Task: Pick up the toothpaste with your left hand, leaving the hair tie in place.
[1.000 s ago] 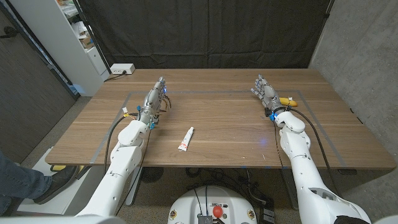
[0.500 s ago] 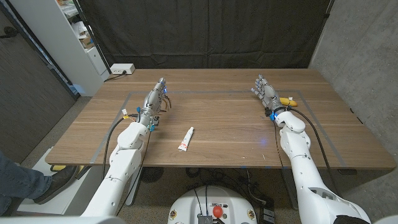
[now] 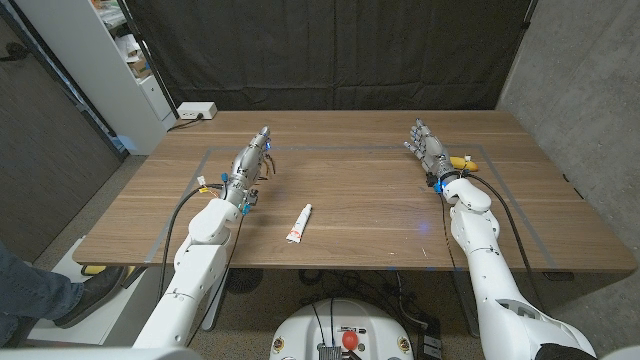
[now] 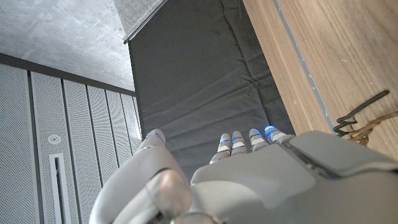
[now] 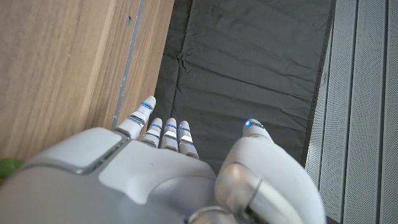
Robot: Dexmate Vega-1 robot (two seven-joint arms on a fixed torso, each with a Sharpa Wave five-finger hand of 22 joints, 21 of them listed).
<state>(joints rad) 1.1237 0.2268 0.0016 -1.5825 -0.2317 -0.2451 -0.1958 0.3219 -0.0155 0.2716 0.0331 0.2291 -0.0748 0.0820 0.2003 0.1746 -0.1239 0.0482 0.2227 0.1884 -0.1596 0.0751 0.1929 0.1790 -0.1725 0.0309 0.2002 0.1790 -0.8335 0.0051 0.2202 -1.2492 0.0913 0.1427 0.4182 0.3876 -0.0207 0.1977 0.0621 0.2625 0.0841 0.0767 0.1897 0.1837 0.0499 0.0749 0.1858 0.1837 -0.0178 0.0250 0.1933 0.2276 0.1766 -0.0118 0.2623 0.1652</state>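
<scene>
A white toothpaste tube with a red end lies near the table's front edge, slightly left of centre. My left hand is behind and to the left of the tube, apart from it, with its fingers stretched out and holding nothing. My right hand is at the far right of the table, fingers also extended and empty. A thin dark wiry thing lies on the wood beside my left hand; I cannot tell whether it is the hair tie.
A small yellow object lies on the table just right of my right hand. Grey tape lines mark a rectangle on the wooden table. A white shelf stands at the back left, and a person's leg is at the lower left.
My left hand has shifted slightly to the right, its fingers pointing a little more toward the table's middle. The toothpaste and my right hand have not moved.
</scene>
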